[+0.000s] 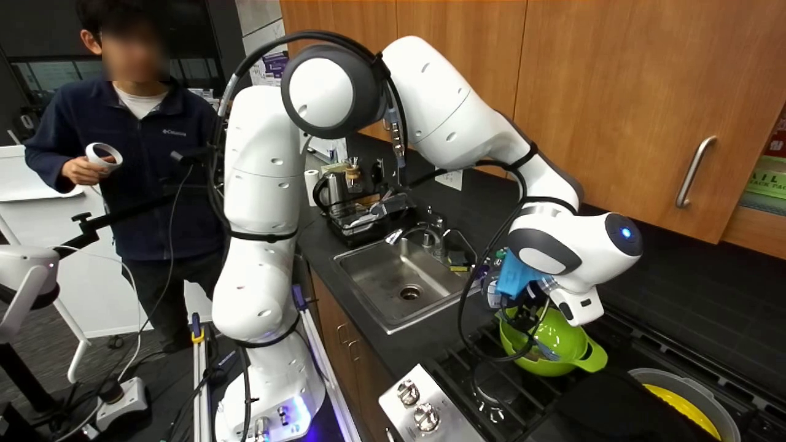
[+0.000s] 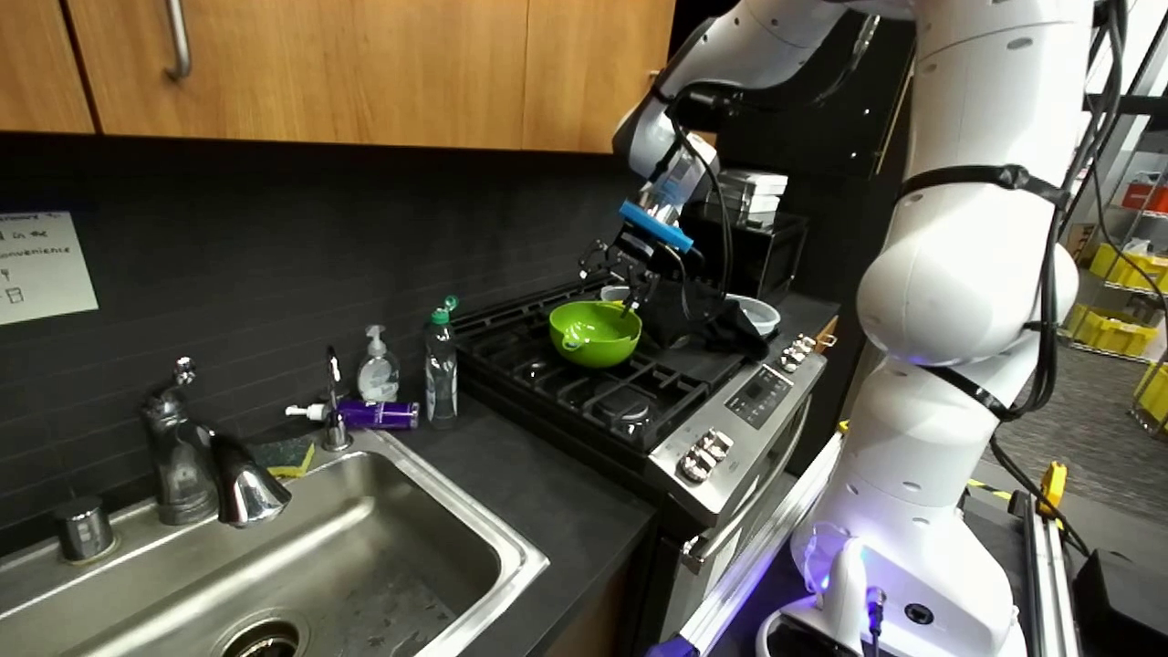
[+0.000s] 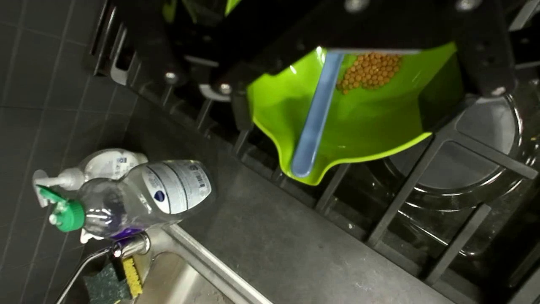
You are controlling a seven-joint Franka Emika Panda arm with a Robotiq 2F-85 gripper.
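Note:
My gripper is open, its two fingers wide apart, with nothing held between them. It is over a green bowl with a pouring lip, which stands on the stove. The bowl shows in both exterior views. A blue-grey utensil handle leans in the bowl, its end resting at the lip, and lies between the open fingers in the wrist view. Small round orange-brown pieces lie in the bowl. The gripper body hides the bowl's far part. Whether a fingertip touches the bowl I cannot tell.
The bowl stands on black stove grates. A black cloth and a grey bowl with yellow inside are beside it. A clear bottle with a green cap and a sink are nearby. Wooden cabinets hang above.

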